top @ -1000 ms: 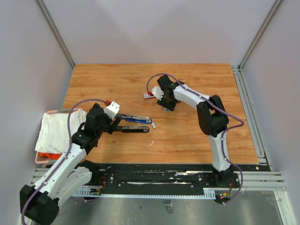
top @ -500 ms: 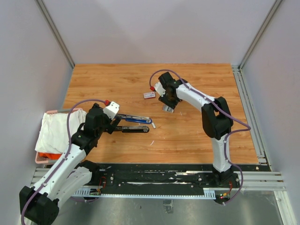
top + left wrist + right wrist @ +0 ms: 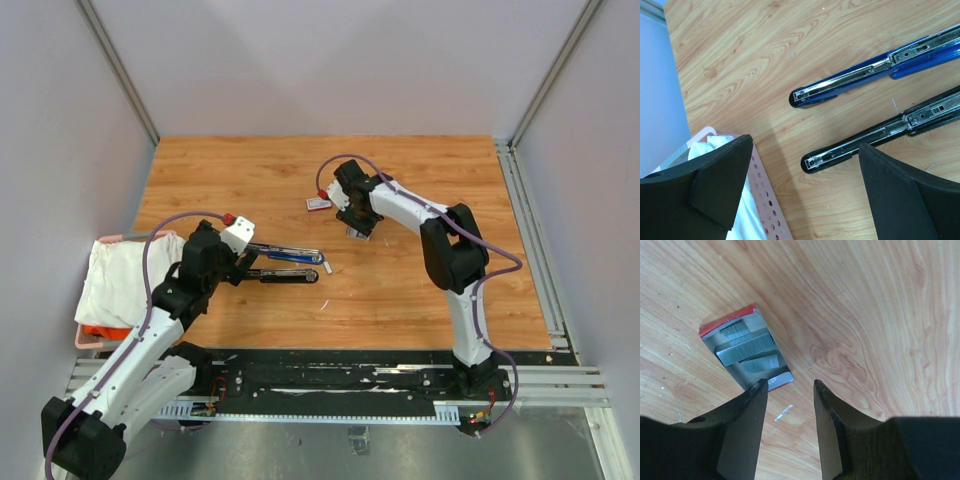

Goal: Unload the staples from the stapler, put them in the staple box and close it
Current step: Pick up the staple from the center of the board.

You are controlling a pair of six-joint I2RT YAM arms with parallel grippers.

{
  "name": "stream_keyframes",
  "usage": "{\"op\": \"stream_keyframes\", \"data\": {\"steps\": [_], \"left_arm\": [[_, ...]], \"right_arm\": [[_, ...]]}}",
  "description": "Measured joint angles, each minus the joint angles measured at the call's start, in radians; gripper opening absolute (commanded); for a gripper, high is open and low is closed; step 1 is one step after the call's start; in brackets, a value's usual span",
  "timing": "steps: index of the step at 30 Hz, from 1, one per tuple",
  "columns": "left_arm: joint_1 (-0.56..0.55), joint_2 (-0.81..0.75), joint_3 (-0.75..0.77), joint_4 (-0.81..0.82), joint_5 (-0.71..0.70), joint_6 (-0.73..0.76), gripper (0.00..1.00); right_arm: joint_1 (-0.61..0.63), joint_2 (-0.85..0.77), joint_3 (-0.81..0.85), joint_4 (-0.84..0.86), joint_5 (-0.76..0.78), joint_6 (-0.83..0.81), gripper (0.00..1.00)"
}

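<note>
Two staplers lie side by side on the wooden table: a blue one (image 3: pixel 290 255) (image 3: pixel 865 75) and a black one (image 3: pixel 285 274) (image 3: pixel 880 132), metal channels facing up. My left gripper (image 3: pixel 240 265) (image 3: pixel 805 146) is open and empty, hovering over the near ends of both staplers. My right gripper (image 3: pixel 354 224) (image 3: pixel 790 385) is open a little and empty, just above the table. Beside its left fingertip lies an open red-edged tray (image 3: pixel 747 352) holding silvery staples (image 3: pixel 745 349). A small loose staple piece (image 3: pixel 783 412) lies between the fingers.
A small red-and-white box (image 3: pixel 318 203) lies left of the right gripper. A pink basket with white cloth (image 3: pixel 120 280) (image 3: pixel 765 200) sits at the left edge, close to the left gripper. Loose staple bits (image 3: pixel 324 303) (image 3: pixel 932 167) lie near the staplers.
The right wrist shifted slightly right, then back left, staying low over the staple tray. The left arm and staplers have not moved.
</note>
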Motion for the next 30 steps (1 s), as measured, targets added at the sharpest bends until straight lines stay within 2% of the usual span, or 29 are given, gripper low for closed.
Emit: {"op": "stream_keyframes", "data": {"steps": [30], "left_arm": [[0.000, 0.000, -0.001, 0.000, 0.000, 0.000, 0.98]], "right_arm": [[0.022, 0.049, 0.020, 0.076, 0.093, 0.003, 0.44]]}}
